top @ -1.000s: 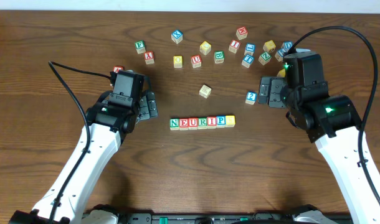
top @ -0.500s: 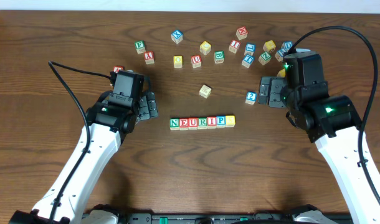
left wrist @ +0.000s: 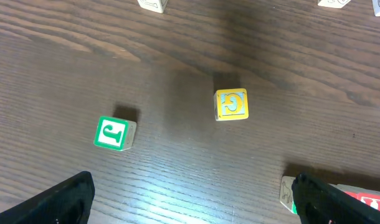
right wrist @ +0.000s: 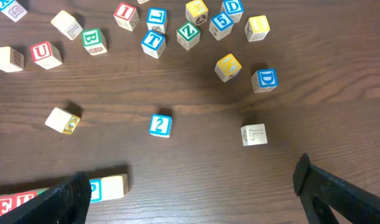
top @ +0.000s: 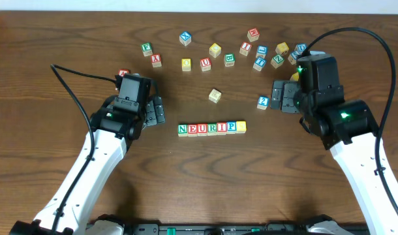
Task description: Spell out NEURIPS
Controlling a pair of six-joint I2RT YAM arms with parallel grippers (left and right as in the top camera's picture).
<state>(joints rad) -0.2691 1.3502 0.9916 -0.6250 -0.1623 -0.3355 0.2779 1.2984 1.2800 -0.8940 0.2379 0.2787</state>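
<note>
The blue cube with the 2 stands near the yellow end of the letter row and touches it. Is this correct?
No. The blue cube with the 2 stands near the yellow end of the letter row but apart from it, as the right wrist view shows.

- NEURIPS row (top: 212, 128): seven small wooden cubes set side by side, each touching the next, in one line near the middle of the desk (top: 205, 176).
- Order, left to right in the overhead view:
  - N cube (top: 183, 129), green letter.
  - E cube (top: 192, 129), red letter.
  - U cube (top: 202, 128), red letter.
  - R cube (top: 212, 128), green letter.
  - I cube (top: 222, 127), red letter.
  - P cube (top: 231, 126), blue letter.
  - S cube (top: 241, 126), yellow top face, letter not legible.
- Pose: all cubes sit flat, lettered faces up. The line is nearly straight, with the S end slightly farther back.
</note>
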